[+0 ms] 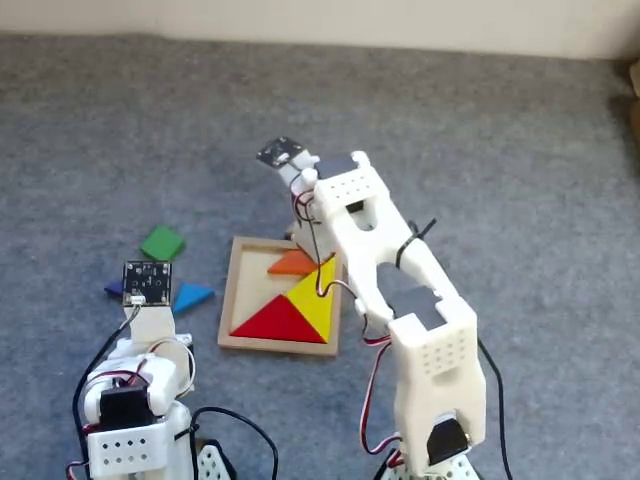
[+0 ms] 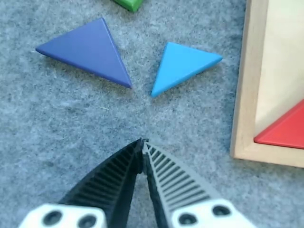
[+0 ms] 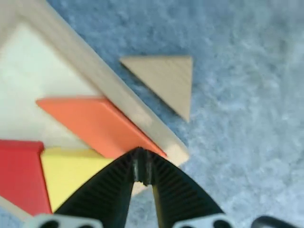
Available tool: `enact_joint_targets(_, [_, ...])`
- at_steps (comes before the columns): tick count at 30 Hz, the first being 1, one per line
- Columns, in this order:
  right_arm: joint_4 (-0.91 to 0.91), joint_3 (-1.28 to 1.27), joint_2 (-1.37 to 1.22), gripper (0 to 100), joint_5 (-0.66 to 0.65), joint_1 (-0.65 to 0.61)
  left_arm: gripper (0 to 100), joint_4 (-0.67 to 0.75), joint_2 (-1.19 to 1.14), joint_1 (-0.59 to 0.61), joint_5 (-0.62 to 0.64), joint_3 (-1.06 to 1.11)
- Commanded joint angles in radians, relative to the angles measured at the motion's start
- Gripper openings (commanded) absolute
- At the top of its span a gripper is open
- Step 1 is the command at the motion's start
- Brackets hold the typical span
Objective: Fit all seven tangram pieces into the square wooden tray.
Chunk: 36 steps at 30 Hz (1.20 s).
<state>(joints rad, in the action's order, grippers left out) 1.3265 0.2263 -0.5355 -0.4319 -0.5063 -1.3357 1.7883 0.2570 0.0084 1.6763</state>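
Scene lit brightly, evenly, softly from above. Faint, narrow shadows cast on grey felt-covered table by dark blue triangular piece and light blue triangular piece. Pale floor of square wooden tray rendered very bright in wrist views.

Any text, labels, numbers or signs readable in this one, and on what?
None can be read. The dark blue triangle, the orange piece and the wooden tray bear no print. Any marks on the dark board at an arm's wrist are too small to tell.
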Motion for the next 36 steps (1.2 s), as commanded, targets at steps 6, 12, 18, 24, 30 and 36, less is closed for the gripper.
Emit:
enact_joint_targets(6, [0.038,0.002,0.097,0.5,0.009,0.05,1,-0.005,0.033,0.012,0.011,0.019])
enact_joint_targets(12, [0.038,0.002,0.097,0.5,0.011,0.048,1,-0.005,0.033,0.012,0.011,0.019])
enact_joint_targets(18, [0.038,0.002,0.099,0.5,0.011,0.048,1,-0.005,0.033,0.012,0.011,0.019])
enact_joint_targets(24, [0.038,0.002,0.102,0.5,0.041,0.048,1,-0.005,0.033,0.012,0.011,0.019])
enact_joint_targets(30, [0.002,-0.087,0.205,0.5,0.052,0.05,1,-0.005,0.033,0.012,0.011,0.019])
enact_joint_targets(36, [-0.213,-0.341,0.389,0.5,0.054,0.044,1,-0.005,0.033,0.012,0.011,0.019])
